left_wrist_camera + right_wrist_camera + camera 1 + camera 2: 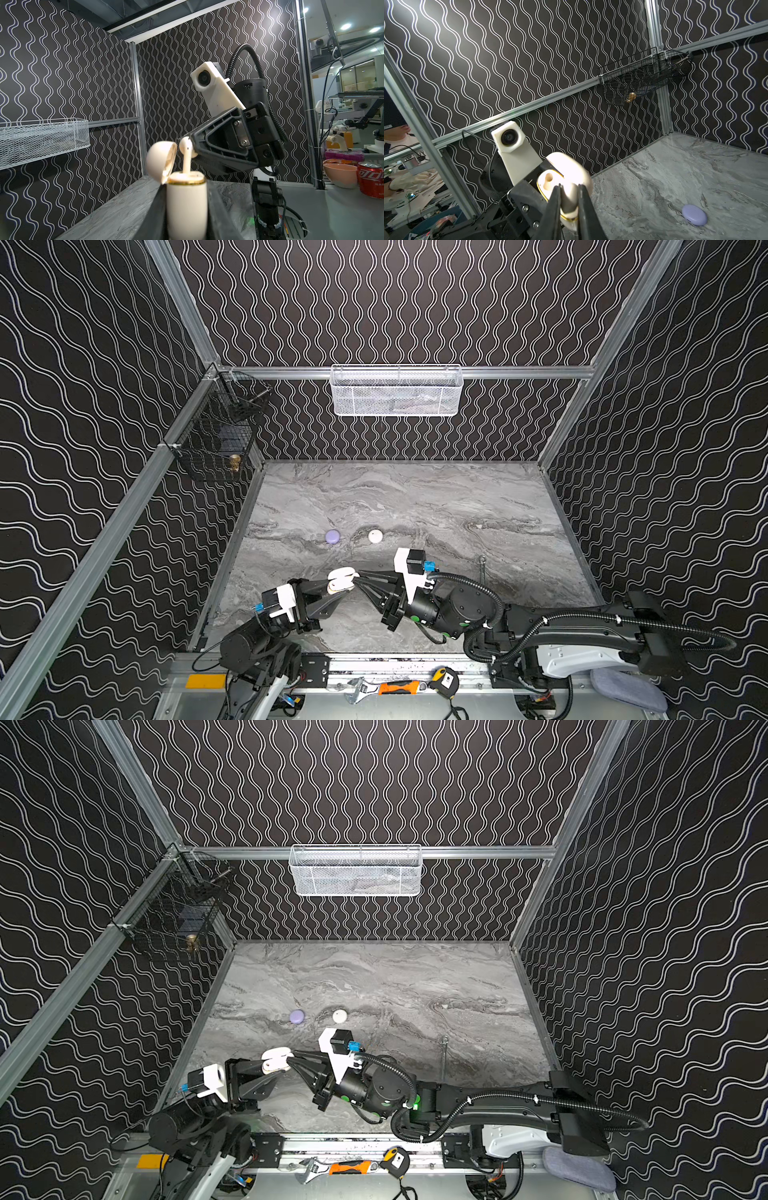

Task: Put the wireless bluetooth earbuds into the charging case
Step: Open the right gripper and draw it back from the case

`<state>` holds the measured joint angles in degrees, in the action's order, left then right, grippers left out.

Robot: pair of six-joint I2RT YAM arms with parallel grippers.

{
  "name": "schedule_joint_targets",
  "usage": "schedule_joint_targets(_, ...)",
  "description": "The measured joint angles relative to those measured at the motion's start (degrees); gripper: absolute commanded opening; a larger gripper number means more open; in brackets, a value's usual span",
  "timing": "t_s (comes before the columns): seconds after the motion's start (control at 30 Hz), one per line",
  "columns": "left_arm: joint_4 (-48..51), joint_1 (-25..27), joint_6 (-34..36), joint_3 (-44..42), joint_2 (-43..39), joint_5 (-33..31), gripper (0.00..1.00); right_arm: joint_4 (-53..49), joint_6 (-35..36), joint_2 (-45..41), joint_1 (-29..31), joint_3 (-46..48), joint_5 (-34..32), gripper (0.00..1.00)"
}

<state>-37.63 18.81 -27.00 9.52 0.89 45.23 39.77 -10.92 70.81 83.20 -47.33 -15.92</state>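
Note:
My left gripper (pixel 186 188) is shut on a cream charging case (pixel 186 205) and holds it upright above the table. The case's lid (pixel 161 160) is hinged open. My right gripper (pixel 190 148) is shut on the head of a cream earbud (pixel 185 158), whose stem reaches down into the top of the case. In the right wrist view the earbud (pixel 569 197) sits between the fingers of my right gripper (pixel 569 187), beside an empty socket in the case (pixel 548 180). In both top views the two grippers meet at the case (pixel 341 578) (pixel 275 1058) near the table's front.
A lavender round case (pixel 332 536) and a white round case (pixel 375 536) lie shut at mid-table. A steel wrench (pixel 482 568) lies to the right, with a tiny white piece (pixel 478 526) beyond it. A white mesh basket (pixel 395 391) and a black wire basket (pixel 216 435) hang on the walls.

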Motion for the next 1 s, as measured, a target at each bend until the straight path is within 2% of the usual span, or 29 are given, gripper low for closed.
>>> schedule_joint_targets(0.6, -0.37, 0.00, 0.11, 0.20, 0.02, -0.46, 0.00, -3.30, -0.02, 0.59, 0.48, -1.31, -0.44, 0.00)
schedule_joint_targets(0.67, -0.48, 0.00, 0.11, 0.20, 0.00, -0.50, 0.00, -3.41, -0.04, 0.63, 0.72, -1.46, -0.70, 0.11)
schedule_joint_targets(0.77, -0.46, 0.00, 0.11, 0.20, 0.00, -0.48, 0.00, -3.76, -0.09, 0.42, 0.90, -1.46, -0.94, 0.20)
schedule_joint_targets(1.0, -0.31, 0.00, 0.42, 0.17, 0.00, -1.16, 0.00, -5.44, -0.22, -2.82, 1.88, 0.00, -1.14, 0.38)
